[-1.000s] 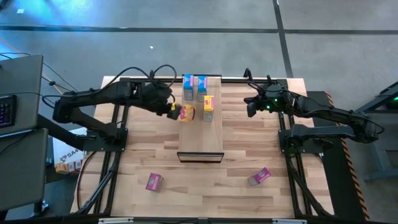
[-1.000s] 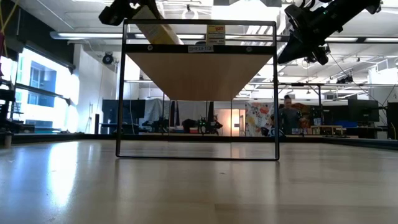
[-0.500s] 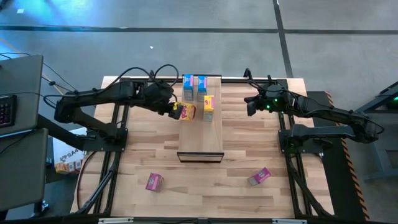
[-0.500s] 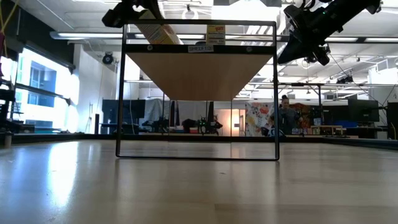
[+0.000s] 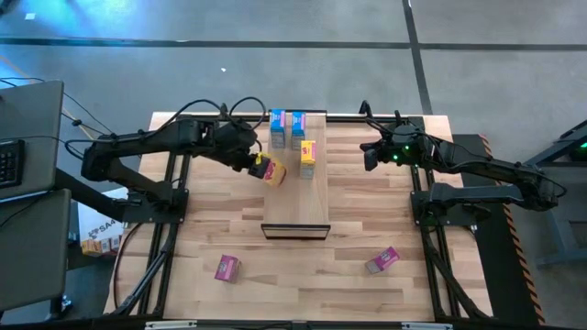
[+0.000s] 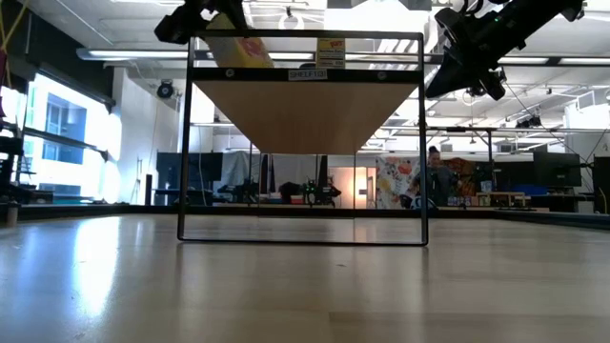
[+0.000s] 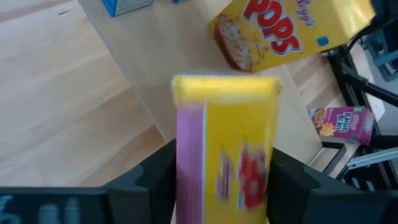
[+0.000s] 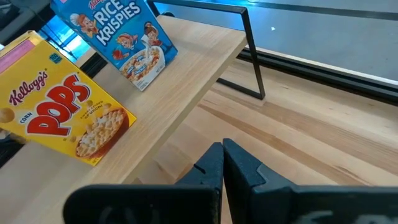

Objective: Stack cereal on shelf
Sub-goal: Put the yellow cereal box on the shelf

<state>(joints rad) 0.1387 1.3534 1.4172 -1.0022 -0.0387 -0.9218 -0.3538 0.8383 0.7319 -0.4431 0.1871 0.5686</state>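
Tilting since a second ago, yellow box (image 5: 268, 170) between the left gripper's (image 5: 254, 163) loosening fingers leans at the shelf's (image 5: 295, 197) left edge, beside another yellow box (image 5: 308, 158); right gripper (image 5: 370, 156) waits closed, empty.

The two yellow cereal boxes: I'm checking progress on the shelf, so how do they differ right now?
One yellow box stands free on the shelf, beside the blue boxes; the other yellow box sits tilted at the shelf's left edge, between the left gripper's fingers. The standing one is well onto the plank; the other is only at its edge. Both carry the same yellow print.
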